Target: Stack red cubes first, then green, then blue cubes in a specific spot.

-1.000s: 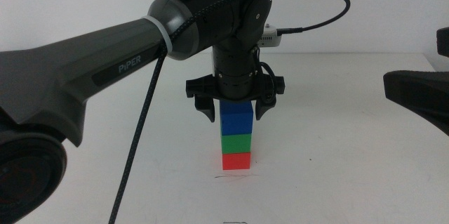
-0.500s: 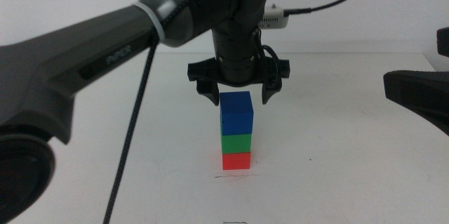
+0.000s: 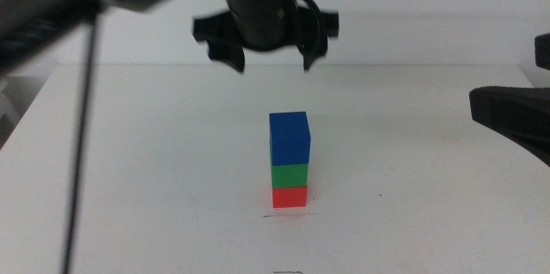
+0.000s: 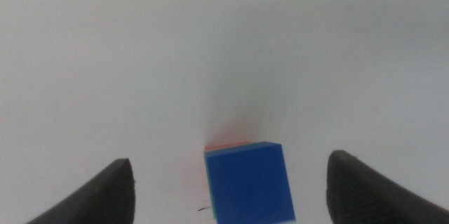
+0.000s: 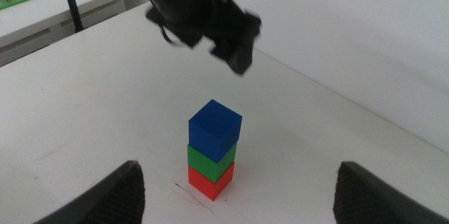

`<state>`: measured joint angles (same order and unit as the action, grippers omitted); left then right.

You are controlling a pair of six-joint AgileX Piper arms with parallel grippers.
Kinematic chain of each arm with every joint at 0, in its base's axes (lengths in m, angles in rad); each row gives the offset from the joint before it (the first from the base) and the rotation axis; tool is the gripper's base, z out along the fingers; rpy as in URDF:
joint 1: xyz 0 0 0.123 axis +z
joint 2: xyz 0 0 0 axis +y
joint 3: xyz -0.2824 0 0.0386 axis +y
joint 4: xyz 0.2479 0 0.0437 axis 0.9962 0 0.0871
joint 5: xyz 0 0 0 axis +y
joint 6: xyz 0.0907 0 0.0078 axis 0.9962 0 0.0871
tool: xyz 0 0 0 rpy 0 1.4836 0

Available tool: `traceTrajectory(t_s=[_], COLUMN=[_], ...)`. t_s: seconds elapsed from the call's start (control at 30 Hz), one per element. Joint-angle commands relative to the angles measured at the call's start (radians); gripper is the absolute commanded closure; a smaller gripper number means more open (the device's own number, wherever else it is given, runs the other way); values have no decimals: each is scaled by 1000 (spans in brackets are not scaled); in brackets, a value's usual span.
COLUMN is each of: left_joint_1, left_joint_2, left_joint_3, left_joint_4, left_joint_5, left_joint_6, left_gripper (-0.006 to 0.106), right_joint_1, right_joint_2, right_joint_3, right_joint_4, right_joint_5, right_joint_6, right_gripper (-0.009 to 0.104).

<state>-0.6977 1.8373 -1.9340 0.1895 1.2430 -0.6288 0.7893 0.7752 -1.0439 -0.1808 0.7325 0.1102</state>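
Since a second ago left gripper point(image 3: 266, 51) has risen clear, jaws spread, empty | blue cube point(image 3: 289, 137) on green cube point(image 3: 290, 175) on red cube point(image 3: 290, 197) | right gripper point(image 5: 235, 196) waits apart, jaws spread | retreat straight up, avoid brushing stack.

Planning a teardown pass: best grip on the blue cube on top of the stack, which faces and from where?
Come straight down from above and close on two opposite side faces of the blue cube. It sits topmost on the green cube and red cube, so its flat, upright sides are fully exposed. A sideways approach could topple the stack. The left gripper already hangs open above it.
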Motion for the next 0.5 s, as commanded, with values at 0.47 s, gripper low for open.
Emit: traceTrajectory(t_s=[0.47], left_joint_1=[38], left_joint_2=[-439], left_joint_3=[67], left_joint_4=[213], left_joint_5=[70], left_joint_6=[418], left_gripper=[7], right_joint_1=[-7], right_joint_2=[-3], right_joint_3=[-27], right_joint_4=[-24], right_joint_5=[-69], right_joint_6=[-12], right_gripper=[11])
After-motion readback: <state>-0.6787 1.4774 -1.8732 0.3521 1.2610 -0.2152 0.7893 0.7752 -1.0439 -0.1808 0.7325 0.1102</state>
